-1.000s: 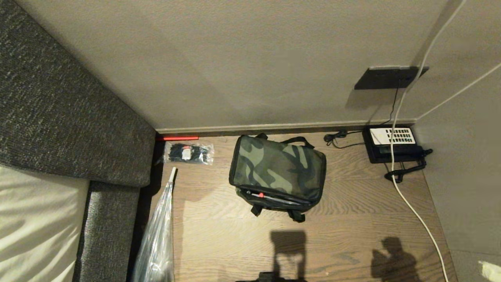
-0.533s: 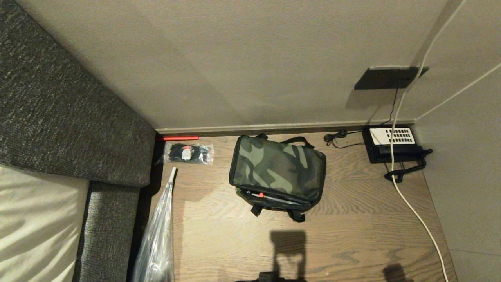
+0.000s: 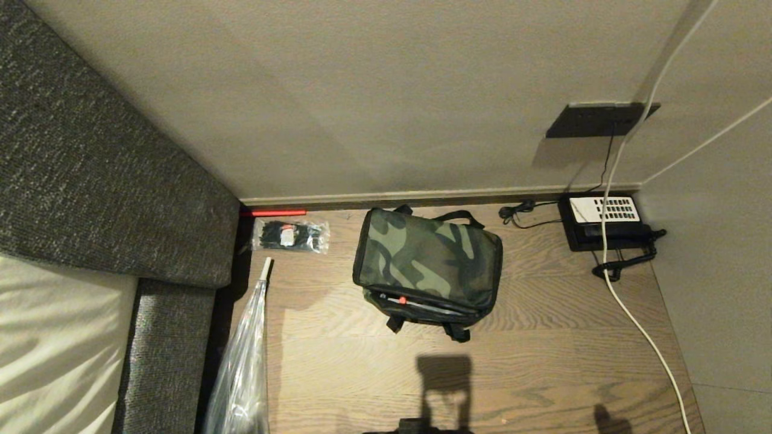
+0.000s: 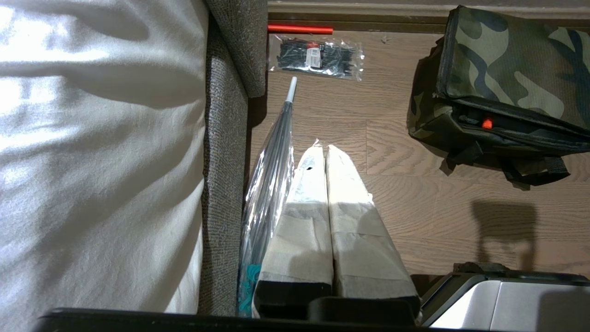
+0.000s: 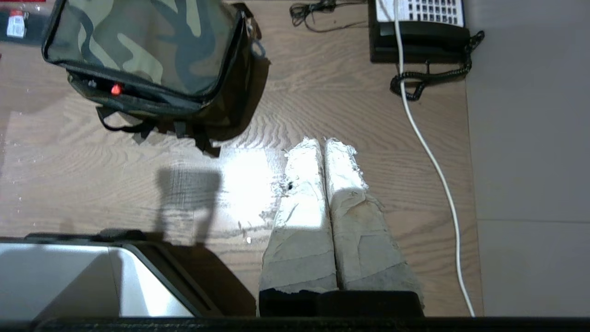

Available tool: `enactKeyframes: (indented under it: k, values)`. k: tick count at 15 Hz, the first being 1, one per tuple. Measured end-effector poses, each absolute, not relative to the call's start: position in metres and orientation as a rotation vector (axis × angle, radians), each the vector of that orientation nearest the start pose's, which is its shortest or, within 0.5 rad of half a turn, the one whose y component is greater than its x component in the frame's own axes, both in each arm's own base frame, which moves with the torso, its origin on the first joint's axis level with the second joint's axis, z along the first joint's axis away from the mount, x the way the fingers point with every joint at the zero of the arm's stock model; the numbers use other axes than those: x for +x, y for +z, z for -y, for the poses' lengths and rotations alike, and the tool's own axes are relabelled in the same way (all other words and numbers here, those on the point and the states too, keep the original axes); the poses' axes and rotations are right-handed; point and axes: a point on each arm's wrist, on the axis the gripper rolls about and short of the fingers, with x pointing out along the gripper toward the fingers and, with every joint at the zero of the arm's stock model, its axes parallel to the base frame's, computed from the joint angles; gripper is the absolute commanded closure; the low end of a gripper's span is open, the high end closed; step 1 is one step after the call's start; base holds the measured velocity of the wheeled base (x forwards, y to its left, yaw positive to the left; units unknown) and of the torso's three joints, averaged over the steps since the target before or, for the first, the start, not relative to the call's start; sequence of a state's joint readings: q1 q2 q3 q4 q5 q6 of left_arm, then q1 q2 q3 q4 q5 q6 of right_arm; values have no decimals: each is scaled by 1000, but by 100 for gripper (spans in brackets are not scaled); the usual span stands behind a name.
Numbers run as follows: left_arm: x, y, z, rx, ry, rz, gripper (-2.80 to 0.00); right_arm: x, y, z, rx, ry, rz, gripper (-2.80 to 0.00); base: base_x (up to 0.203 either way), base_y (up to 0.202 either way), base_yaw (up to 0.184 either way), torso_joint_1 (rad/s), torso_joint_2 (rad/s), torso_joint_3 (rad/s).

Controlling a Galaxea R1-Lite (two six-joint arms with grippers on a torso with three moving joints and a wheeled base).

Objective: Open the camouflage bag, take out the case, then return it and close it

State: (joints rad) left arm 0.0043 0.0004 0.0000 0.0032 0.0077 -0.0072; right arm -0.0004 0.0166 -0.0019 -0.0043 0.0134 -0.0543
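Observation:
The camouflage bag (image 3: 428,259) stands on the wooden floor near the wall with its lid down; a small red spot (image 3: 401,299) shows at its front seam. It also appears in the left wrist view (image 4: 507,60) and the right wrist view (image 5: 147,41). The case is hidden. My left gripper (image 4: 324,150) hangs shut and empty above the floor, off to the bag's left. My right gripper (image 5: 322,142) is shut and empty too, above bare floor on the bag's right and nearer to me. Neither gripper shows in the head view.
A black telephone (image 3: 606,220) with a coiled cord sits in the right corner, and a white cable (image 3: 633,313) trails across the floor. A clear folded umbrella (image 3: 241,361), a packet of black ties (image 3: 291,235) and a red rod (image 3: 274,212) lie beside the grey upholstered furniture (image 3: 90,181).
The right gripper's white tip has left the head view's bottom right corner, and its shadow has slid down to the frame's edge. The bag has not moved.

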Motion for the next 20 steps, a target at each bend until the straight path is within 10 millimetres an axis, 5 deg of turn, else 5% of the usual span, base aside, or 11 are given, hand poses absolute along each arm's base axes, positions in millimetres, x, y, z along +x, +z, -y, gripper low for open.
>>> enactKeyframes:
  k: [20]
  values:
    - [-23, 75, 0, -9, 12, -4, 0, -23, 75, 0, -41, 12, 4, 0, 0, 0, 0, 0, 0, 0]
